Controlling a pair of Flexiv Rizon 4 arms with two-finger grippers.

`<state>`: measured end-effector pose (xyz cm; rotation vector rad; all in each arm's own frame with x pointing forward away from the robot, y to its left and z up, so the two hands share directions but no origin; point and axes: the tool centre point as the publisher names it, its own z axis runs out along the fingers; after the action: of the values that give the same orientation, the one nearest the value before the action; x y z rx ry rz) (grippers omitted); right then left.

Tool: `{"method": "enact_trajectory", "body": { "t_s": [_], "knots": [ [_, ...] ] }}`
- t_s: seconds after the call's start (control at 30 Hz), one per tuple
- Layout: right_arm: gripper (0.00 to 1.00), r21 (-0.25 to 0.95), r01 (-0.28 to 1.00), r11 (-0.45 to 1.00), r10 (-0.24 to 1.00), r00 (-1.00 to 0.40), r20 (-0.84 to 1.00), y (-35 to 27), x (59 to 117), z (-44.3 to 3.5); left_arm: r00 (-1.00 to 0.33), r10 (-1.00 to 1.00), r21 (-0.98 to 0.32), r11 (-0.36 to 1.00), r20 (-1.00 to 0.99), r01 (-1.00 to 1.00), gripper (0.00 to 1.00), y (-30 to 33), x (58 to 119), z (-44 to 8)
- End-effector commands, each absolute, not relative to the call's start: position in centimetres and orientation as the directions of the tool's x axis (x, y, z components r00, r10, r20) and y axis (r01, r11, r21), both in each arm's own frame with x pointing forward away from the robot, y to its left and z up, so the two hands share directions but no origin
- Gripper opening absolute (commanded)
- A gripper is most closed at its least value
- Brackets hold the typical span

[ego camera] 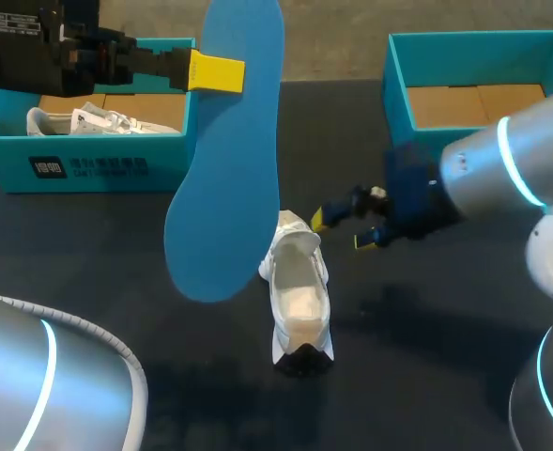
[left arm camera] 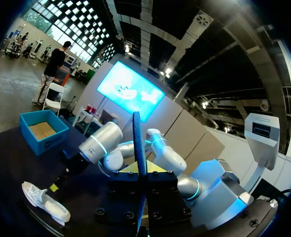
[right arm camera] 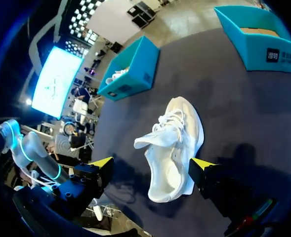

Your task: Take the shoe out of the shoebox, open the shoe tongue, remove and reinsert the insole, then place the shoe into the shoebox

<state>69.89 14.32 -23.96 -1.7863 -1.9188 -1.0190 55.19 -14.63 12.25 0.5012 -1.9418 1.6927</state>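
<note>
Roughly mid-frame overhead: white shoe (ego camera: pixel 298 296) standing on the dark table (ego camera: pixel 426 376), tongue flopped open. Upper left: left box (ego camera: pixel 88 169) holding a second shoe (ego camera: pixel 88 120). Upper right: right box (ego camera: pixel 398 85), cardboard floor showing, well apart from the white shoe. Clamped on the blue insole (ego camera: pixel 229 160), held high across the upper middle: left gripper (ego camera: pixel 215 73). Spread wide just right of the white shoe, touching nothing: right gripper (ego camera: pixel 337 230). Only from the left wrist: insole edge-on in the grip. From the right wrist: laces and inside of the white shoe, ahead of the parted fingertips.

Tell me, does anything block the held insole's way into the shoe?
Nothing visible does: the insole hangs in the left gripper, clear of the shoe; the right gripper is open beside it.
</note>
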Motion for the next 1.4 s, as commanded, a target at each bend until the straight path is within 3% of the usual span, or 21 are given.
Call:
{"method": "enact_trajectory", "body": {
  "t_s": [0.03, 0.6, 1.1, 1.4],
  "knots": [
    [1.0, 0.275, 0.96, -0.049, 0.564, -0.2, 0.801, 11.6, 68.8, -23.0, -0.8, 0.057, -0.797, 0.156, 0.597, -0.583, 0.0, -14.8, 55.3, 12.3],
    [1.0, 0.265, 0.963, -0.049, 0.458, -0.214, 0.863, 10.1, 70.2, -20.0, -0.8, 0.057, -0.797, 0.156, 0.597, -0.583, 0.0, -14.8, 55.3, 12.3],
    [1.0, 0.224, 0.974, -0.043, 0.444, -0.182, 0.878, 10.4, 70.5, -19.8, -0.8, 0.057, -0.797, 0.156, 0.597, -0.583, 0.0, -14.8, 55.3, 12.3],
    [1.0, 0.178, 0.983, -0.035, 0.374, -0.153, 0.915, 10.5, 71.2, -18.4, -0.884, 0.112, -0.891, 0.066, 0.454, -0.449, 0.0, -14.3, 57.7, 12.2]
  ]
}}
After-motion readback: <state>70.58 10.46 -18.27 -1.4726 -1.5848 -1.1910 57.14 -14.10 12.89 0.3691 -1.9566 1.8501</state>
